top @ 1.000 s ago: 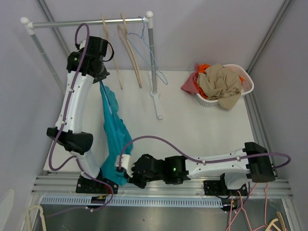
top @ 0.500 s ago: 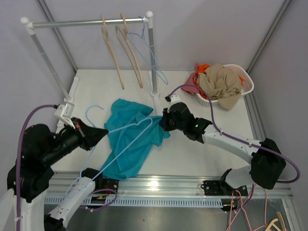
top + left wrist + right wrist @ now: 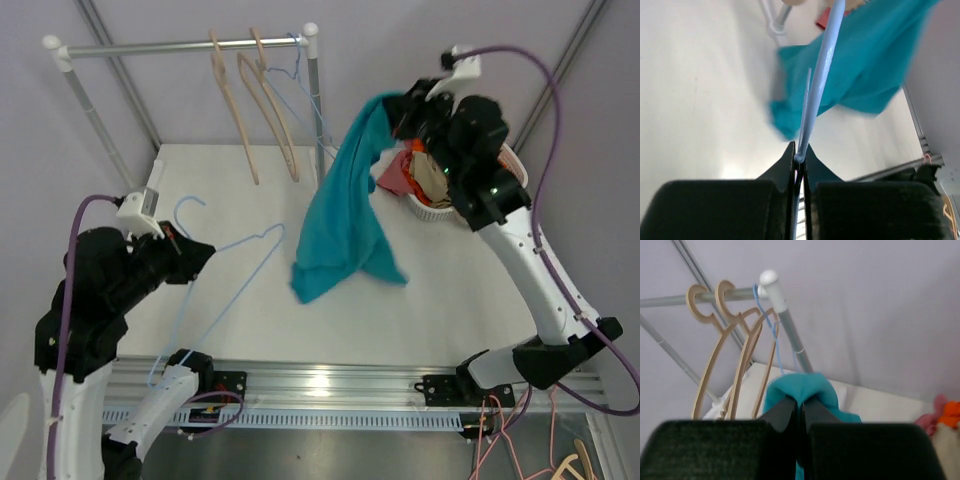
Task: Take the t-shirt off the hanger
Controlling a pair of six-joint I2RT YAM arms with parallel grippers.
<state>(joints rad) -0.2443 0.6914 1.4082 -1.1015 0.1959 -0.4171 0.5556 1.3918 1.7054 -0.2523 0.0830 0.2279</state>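
Note:
The teal t-shirt [image 3: 345, 215] hangs in the air from my right gripper [image 3: 402, 108], which is shut on its top fold high above the table's back right; the pinched fold shows in the right wrist view [image 3: 801, 390]. The shirt is off the light blue wire hanger [image 3: 225, 275]. My left gripper [image 3: 192, 255] is shut on that hanger's wire above the left of the table. In the left wrist view the wire [image 3: 819, 80] runs up from my closed left gripper [image 3: 799, 161], with the shirt [image 3: 865, 70] beyond it.
A clothes rail [image 3: 180, 45] at the back holds two wooden hangers [image 3: 255, 110] and a blue wire hanger [image 3: 315, 110]. Its post [image 3: 318, 120] stands mid-back. A white laundry basket [image 3: 513, 175] of clothes sits at the back right.
My right gripper has lifted the t-shirt up and to the back right, clear of the hanger. The shirt no longer lies on the table. My left gripper still holds the bare hanger.

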